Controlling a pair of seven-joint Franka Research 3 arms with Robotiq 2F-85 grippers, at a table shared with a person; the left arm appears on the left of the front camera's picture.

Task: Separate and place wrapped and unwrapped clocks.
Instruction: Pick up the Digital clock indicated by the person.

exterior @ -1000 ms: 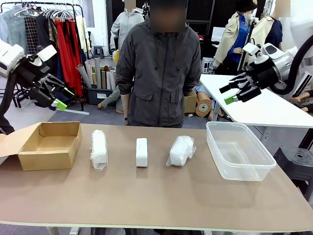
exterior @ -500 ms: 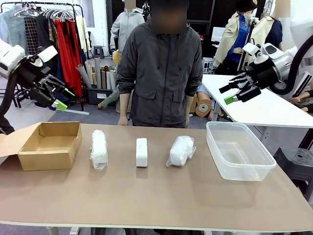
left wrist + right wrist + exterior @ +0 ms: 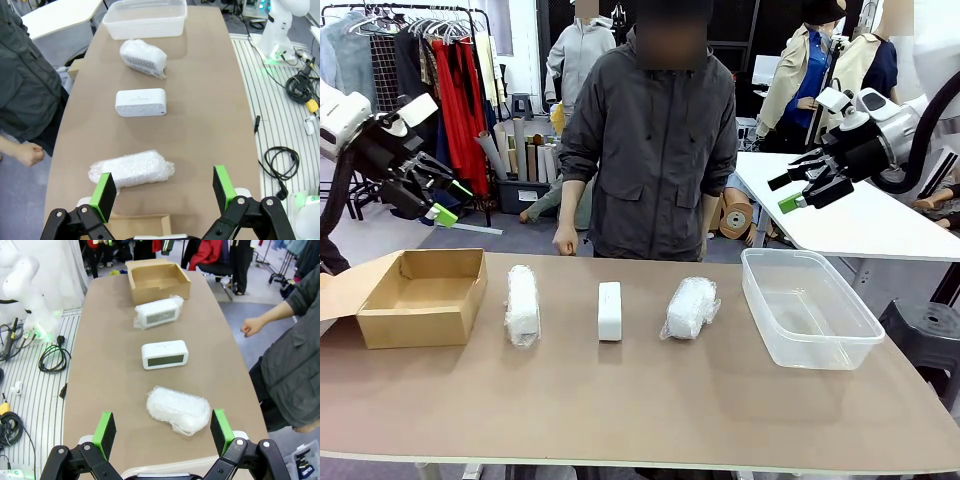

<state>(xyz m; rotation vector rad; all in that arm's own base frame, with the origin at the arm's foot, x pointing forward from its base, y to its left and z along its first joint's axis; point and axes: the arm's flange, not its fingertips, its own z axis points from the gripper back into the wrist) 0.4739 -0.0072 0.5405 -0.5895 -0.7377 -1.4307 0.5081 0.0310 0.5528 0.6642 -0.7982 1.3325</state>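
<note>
Brown cardboard box [image 3: 420, 295], open-topped: left end of the tan tabletop [image 3: 640, 410].
Left gripper [image 3: 453, 200]: raised in the air above the box's far side, jaws spread wide, holding nothing.
Long clock bundle in crinkly translucent white plastic wrap [image 3: 522, 305]: lying on the table just right of the box, not touching it.
Bare smooth white rectangular clock with rounded edges [image 3: 609, 310]: mid-table, between the two bundles, touching neither.
Shorter wrapped clock bundle [image 3: 691, 307]: right of the bare clock, near the tub.
Clear rectangular plastic tub [image 3: 810, 310]: right end of the table.
Right gripper [image 3: 782, 193]: raised above the tub's far side, jaws fully apart, gripping nothing.
Person in dark grey jacket [image 3: 650, 150]: standing at the far edge.
</note>
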